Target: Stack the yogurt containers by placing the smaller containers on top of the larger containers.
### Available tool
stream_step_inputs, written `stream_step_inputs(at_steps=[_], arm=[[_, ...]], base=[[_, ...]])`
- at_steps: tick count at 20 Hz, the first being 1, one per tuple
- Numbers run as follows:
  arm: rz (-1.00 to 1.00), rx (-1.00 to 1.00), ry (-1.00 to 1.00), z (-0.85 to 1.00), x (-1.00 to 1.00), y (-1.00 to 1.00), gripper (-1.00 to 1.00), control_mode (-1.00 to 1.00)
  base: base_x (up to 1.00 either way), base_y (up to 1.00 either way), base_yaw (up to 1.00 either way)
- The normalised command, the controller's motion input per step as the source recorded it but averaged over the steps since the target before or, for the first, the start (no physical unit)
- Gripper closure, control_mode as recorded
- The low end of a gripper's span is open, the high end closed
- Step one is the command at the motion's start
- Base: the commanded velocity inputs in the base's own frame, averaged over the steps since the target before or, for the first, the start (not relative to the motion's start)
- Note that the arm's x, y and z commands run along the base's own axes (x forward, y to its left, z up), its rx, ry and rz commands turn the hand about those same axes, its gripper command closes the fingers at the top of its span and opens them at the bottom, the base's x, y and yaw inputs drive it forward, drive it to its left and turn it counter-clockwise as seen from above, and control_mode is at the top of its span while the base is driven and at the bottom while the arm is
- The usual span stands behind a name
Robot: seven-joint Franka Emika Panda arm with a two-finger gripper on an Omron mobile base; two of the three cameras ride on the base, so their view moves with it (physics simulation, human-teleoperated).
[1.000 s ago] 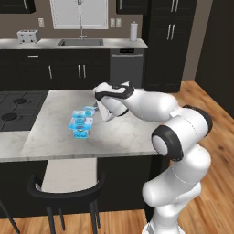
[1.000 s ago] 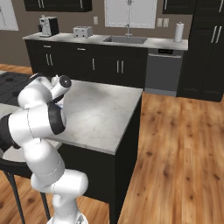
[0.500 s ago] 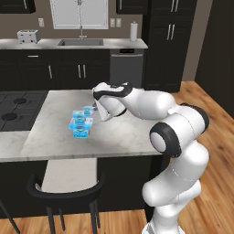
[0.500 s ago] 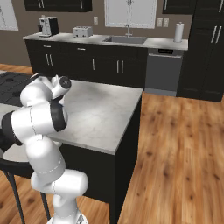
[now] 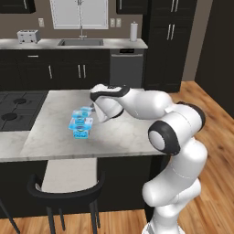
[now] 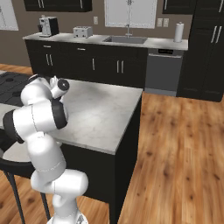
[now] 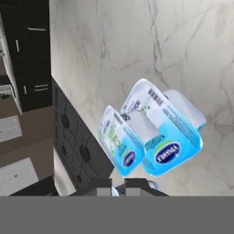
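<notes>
The two larger yogurt containers stand in a tight group on the left half of the island counter [image 5: 130, 135]. The widest light-blue cup [image 5: 81, 131] [image 7: 171, 141] is nearest the front edge. The medium cup [image 5: 83, 111] [image 7: 118, 144] is right beside it, touching or nearly so. A small pale shape [image 7: 140, 124] is wedged between them; it is not the tiny cup. My gripper [image 5: 97, 114] [image 7: 119, 186] hovers just right of the group and points at it. Its tips are close together with the tiny cup held between them.
A black cooktop [image 5: 11, 107] [image 7: 68, 137] takes up the island's left end, close to the cups. A dark chair [image 5: 64, 187] stands at the island's front edge. The back counter with sink [image 5: 80, 42] lies far behind. My arm crosses the counter's right half.
The hand has edged slightly lower and left toward the cups. The tiny cup has moved with it; the other two have not moved.
</notes>
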Motion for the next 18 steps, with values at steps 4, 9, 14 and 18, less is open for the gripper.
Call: stream_step_inputs(at_steps=[4,9,14,18], arm=[[0.00,0.00,-0.03,-0.15,0.08,0.00,1.00,-1.00],[0.00,0.00,-0.03,-0.14,0.07,0.01,1.00,-1.00],[0.00,0.00,-0.05,-0.09,0.05,0.06,1.00,-1.00],[0.00,0.00,-0.05,-0.05,0.03,0.09,1.00,-1.00]], base=[[0.00,0.00,0.00],[0.00,0.00,0.00],[0.00,0.00,0.00],[0.00,0.00,0.00]])
